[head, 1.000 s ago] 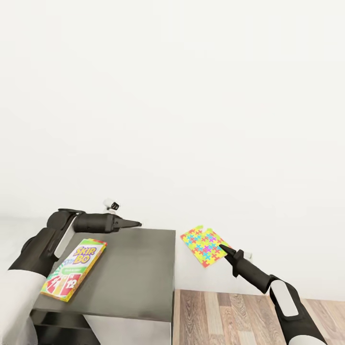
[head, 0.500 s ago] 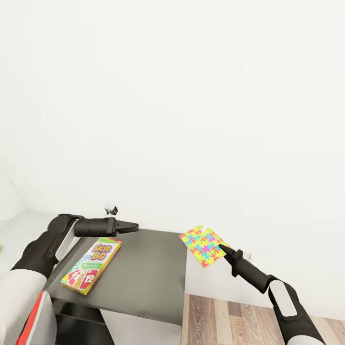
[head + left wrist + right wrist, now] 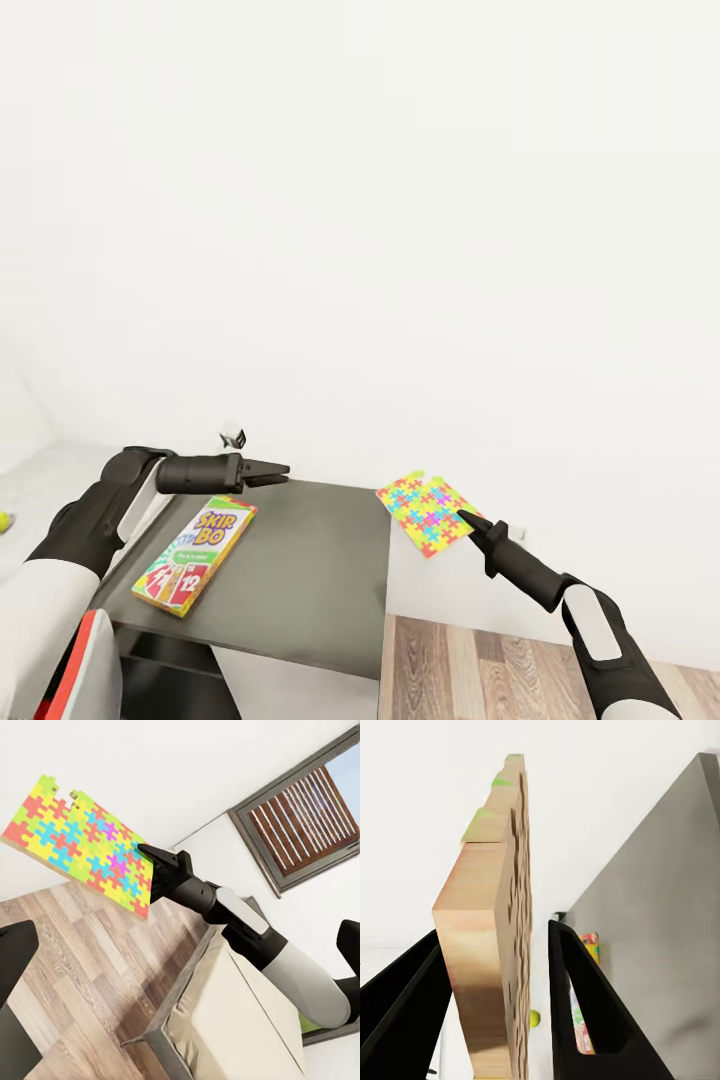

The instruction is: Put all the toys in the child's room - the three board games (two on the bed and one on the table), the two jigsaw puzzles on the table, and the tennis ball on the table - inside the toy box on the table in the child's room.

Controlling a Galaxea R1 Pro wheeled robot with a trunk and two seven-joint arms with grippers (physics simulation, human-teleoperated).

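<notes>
Nearest the robot, the right tool [image 3: 466,519] is pinching a jigsaw puzzle [image 3: 426,513] by its edge, the two fingers [image 3: 585,1020] pressing flat on either face of the thin slab, and is carrying it in the air over the wood floor [image 3: 500,670], just beside the dark cabinet end of the desk [image 3: 300,570]. The left tool [image 3: 278,468] is hovering over that dark top with its fingers wide open and nothing between them. Below it a board game [image 3: 195,553], white and green with red marks, is lying flat on the desk, near the left edge.

Over the last second the whole view has been swinging: the cabinet and the game box are now sitting further right in the head view, and a tennis ball [image 3: 4,521] is coming in at the far left on the pale surface. Both arms are keeping their poses relative to the body. Likely the robot is turning toward the toy box with the puzzle in hand.

In the left wrist view, the bed [image 3: 232,1020] is lying beyond the right arm.
</notes>
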